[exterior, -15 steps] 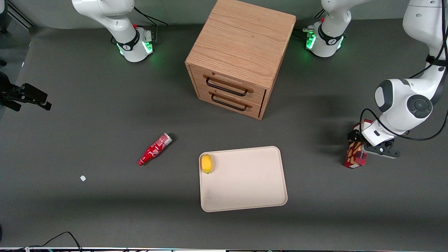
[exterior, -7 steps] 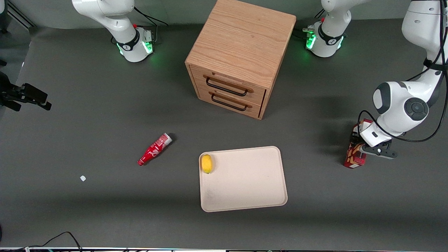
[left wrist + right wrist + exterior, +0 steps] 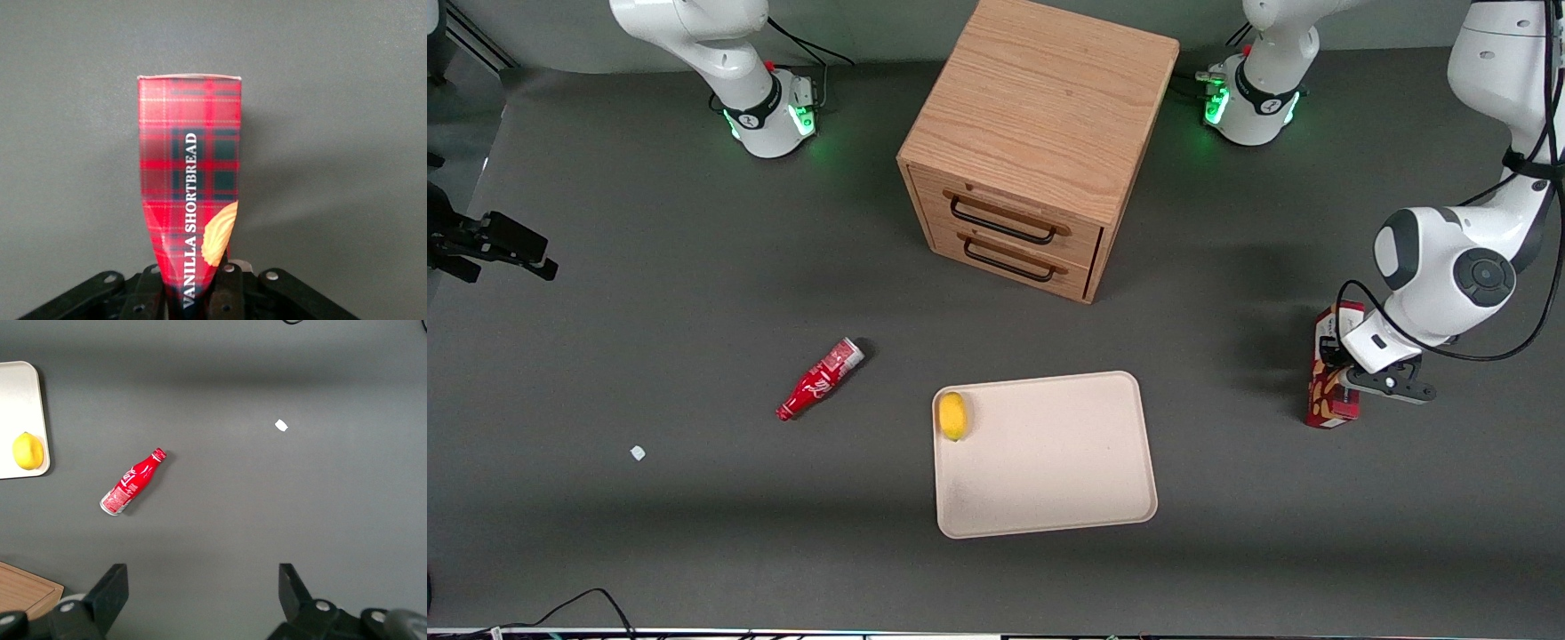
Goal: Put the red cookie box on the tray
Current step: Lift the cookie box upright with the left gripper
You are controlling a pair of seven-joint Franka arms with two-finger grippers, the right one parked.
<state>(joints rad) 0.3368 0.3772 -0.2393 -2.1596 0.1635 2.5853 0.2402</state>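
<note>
Tray (image 3: 1049, 498): cream rectangle with rounded corners and a low rim, flat on the grey table (image 3: 649, 551), the nearest large thing to the front camera, in front of the cabinet's drawers.
Lemon (image 3: 953, 415): yellow, lying on the tray at the edge toward the parked arm's end, touching the rim or just inside it.
Bottle (image 3: 819, 380): red soda bottle on its side on the table, beside the tray toward the parked arm's end, apart from it.
White scrap (image 3: 638, 452): small pale bit on the table, farther toward the parked arm's end than the bottle.
Cookie box (image 3: 1329, 396): dark-red plaid carton with tan cookie pictures, at the working arm's end of the table, well apart from the tray and not on it; the wrist view shows the words "VANILLA SHORTBREAD" along one face (image 3: 190, 200).
Gripper (image 3: 1343, 356): at the cookie box, clamped on it; in the wrist view the two fingers (image 3: 227, 293) press either side of the carton's near end and the carton narrows where they pinch it.
Box contact with table: its lower end rests on the surface.
Cabinet (image 3: 1040, 133): wooden, two drawers with dark handles, both drawers closed, farther from the front camera than the tray.
</note>
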